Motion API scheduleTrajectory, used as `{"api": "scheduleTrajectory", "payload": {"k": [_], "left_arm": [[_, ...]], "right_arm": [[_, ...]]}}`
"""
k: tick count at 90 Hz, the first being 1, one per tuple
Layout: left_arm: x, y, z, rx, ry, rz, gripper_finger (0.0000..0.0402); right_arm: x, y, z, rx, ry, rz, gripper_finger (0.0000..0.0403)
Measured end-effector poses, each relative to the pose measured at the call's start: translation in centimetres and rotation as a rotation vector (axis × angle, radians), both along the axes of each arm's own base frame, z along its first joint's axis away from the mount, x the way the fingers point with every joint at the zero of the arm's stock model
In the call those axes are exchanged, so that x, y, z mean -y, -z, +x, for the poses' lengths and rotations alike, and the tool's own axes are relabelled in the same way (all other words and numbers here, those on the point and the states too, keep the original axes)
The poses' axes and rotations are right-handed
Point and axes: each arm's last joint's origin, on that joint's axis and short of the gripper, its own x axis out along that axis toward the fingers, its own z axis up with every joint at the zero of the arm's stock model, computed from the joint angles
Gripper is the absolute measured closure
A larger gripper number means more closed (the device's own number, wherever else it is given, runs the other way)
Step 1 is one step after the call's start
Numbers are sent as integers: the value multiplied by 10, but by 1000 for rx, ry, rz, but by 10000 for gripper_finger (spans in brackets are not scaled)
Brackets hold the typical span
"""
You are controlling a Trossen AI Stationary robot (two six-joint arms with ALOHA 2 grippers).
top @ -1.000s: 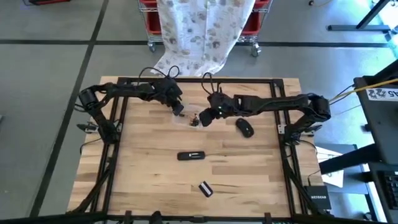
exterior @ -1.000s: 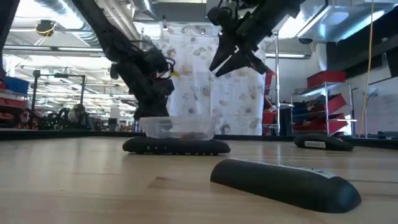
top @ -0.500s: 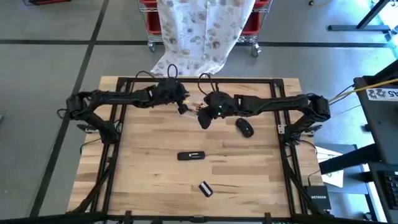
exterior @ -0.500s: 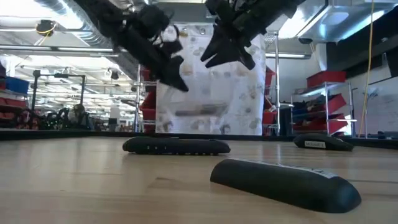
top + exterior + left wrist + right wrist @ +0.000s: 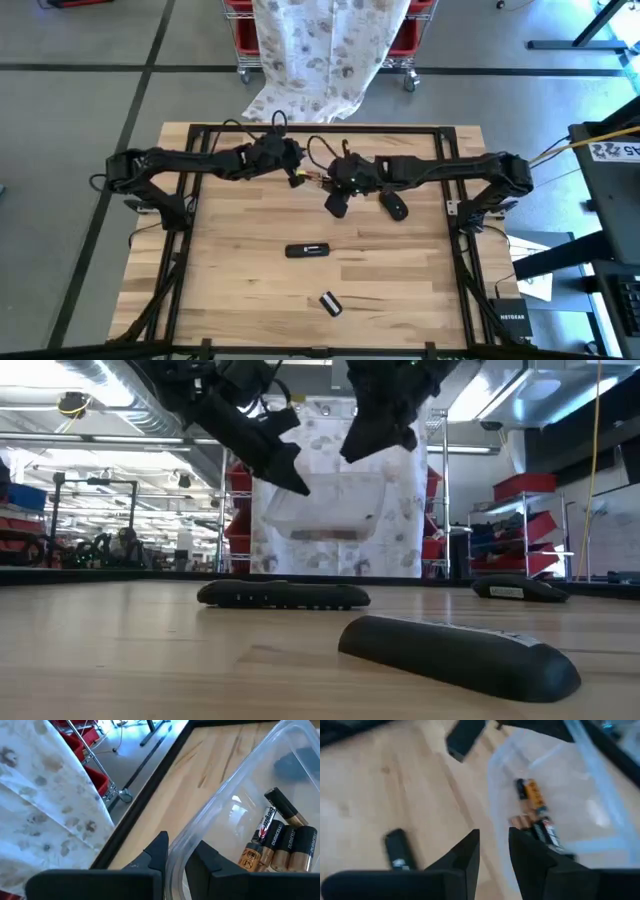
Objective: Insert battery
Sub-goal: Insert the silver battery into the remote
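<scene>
A clear plastic container with several batteries in it hangs above the table's far middle. My left gripper is shut on its rim. My right gripper stands just right of and above the container, slightly open, with its fingertips near the top edge. A black remote lies flat on the table's middle. Its loose cover lies nearer the front edge. My left gripper pinches the container's thin wall at its rim, one finger inside and one outside. It comes in slanting down from the table's left. The container hangs clear of the table, clearly tilted. My right gripper's fingertips stand at the container's rim; I cannot tell whether they touch it.
A black computer mouse lies right of my right gripper. A patterned white cloth hangs beyond the far edge. A black metal frame borders the table. Bare wood lies on both sides of the remote.
My left gripper has risen and gone a little toward the table's right edge, lifting the container clear off the table. My right gripper has shifted slightly toward the near edge and now stands over the raised container.
</scene>
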Motion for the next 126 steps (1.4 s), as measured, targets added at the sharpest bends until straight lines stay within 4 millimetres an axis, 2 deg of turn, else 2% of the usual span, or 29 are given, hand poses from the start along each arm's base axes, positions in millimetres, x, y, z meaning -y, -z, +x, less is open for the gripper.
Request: {"api": "scheduleTrajectory", "payload": {"k": [14,41,62,72,99,126], "left_arm": [[-6,2,-3,10,-32,-43,379],[0,11,-6,-40,-21,-155,379],[12,12,-2,-53,14,-163,379],[17,12,0,-54,25,-157,379],[26,13,3,-60,63,-159,379],[26,16,3,-60,89,-203,379]], "right_arm": [[1,11,1,-76,51,-61,315],[2,49,27,-131,-20,-89,312],[2,58,29,-161,-30,-75,245],[2,67,33,-186,-28,-91,230],[-2,93,40,-279,-39,-187,246],[-8,90,38,-351,-27,-360,256]]}}
